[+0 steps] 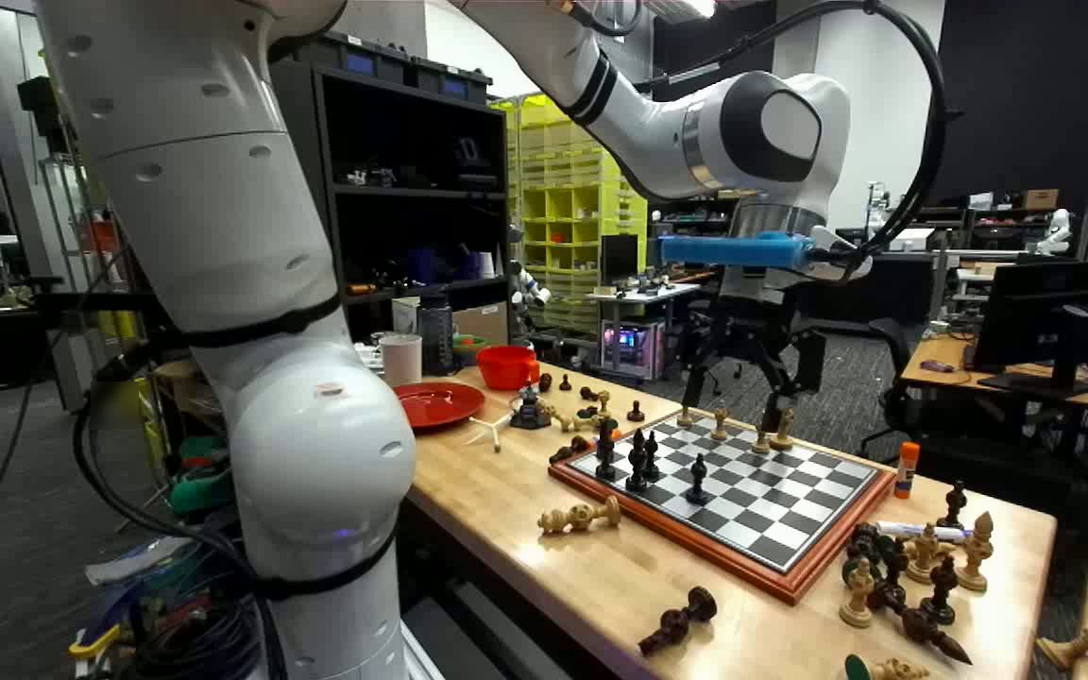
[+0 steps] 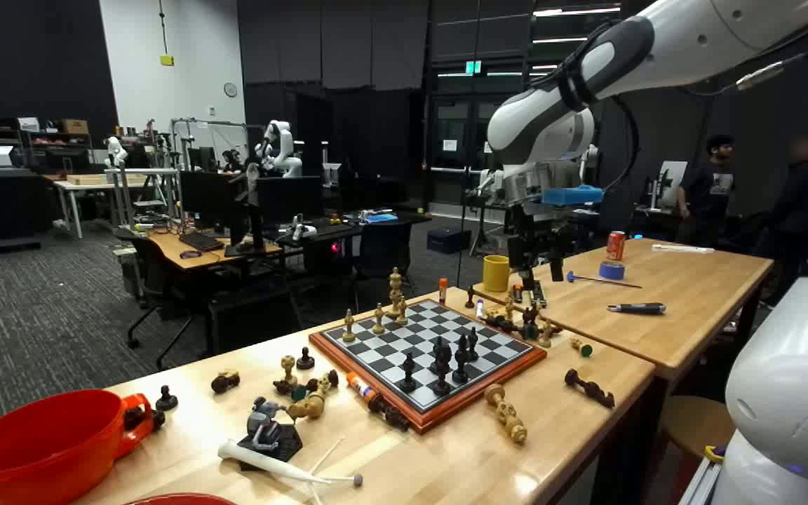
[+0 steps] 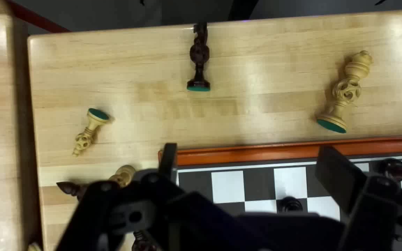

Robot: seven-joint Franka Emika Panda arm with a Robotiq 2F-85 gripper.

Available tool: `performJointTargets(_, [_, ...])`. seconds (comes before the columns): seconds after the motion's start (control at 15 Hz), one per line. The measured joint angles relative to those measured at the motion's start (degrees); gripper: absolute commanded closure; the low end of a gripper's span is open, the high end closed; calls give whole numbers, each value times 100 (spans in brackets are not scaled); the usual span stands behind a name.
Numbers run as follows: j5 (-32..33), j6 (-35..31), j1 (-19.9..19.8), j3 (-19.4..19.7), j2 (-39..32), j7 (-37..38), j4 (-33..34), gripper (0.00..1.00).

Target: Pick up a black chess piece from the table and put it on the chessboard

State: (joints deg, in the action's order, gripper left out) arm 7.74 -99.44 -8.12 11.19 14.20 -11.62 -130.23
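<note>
The chessboard point(image 1: 686, 540) lies on the pale table point(image 1: 506, 491), also in an exterior view point(image 2: 488, 391) and the wrist view point(image 3: 250, 154). Several black chess pieces point(image 1: 637, 463) stand near one edge of the board; one point(image 3: 290, 205) shows partly behind the gripper in the wrist view. A dark piece point(image 1: 679, 620) lies on its side near the table edge, also in an exterior view point(image 2: 588, 388) and the wrist view point(image 3: 199, 59). My gripper point(image 3: 252, 165) is open, fingers wide apart with nothing between them. It hangs above the board's height in both exterior views point(image 1: 738, 401) point(image 2: 546, 280).
A cream piece point(image 1: 580, 516) lies beside the board. Mixed pieces point(image 1: 924, 552) cluster off one end near a glue stick point(image 1: 907, 470). A red cup point(image 1: 506, 366), red plate point(image 1: 437, 404) and small figurine point(image 2: 264, 424) are off the opposite end. A yellow mug point(image 2: 496, 273) stands on the adjoining table.
</note>
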Motion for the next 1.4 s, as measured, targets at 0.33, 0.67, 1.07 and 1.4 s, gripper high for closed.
performJointTargets(0.33, [0, -2, 0, 0, 0, 0, 4, 0])
performJointTargets(0.67, [-62, -17, 3, -1, -90, -48, 63, 0])
performJointTargets(1.07, [-224, -457, 34, -27, -983, -233, 1124, 0])
performJointTargets(1.4, [-215, -1052, -203, 52, -2360, -117, 2517, 0])
